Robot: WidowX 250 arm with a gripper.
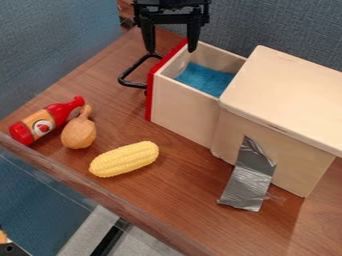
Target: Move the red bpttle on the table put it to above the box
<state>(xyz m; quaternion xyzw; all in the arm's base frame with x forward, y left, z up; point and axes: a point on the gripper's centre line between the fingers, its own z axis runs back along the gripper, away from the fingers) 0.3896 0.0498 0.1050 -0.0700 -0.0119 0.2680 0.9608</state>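
The black gripper (pixel 172 47) hangs at the top of the view, over the back end of the open drawer, with its two fingers apart and nothing between them. A red bottle (pixel 47 120) with an orange label lies on its side at the left of the wooden table (pixel 180 185), well below and left of the gripper. The light wooden box (pixel 287 100) stands at the right with a flat, bare lid. Its red-fronted drawer (pixel 184 107) is pulled out and has a blue bottom.
Against the bottle's right side rests a brown pear-shaped toy (pixel 79 131). Yellow corn (pixel 125 159) lies in front of the drawer. Silver tape (pixel 248 177) runs from the box to the table. A black handle (pixel 133 72) juts from the drawer.
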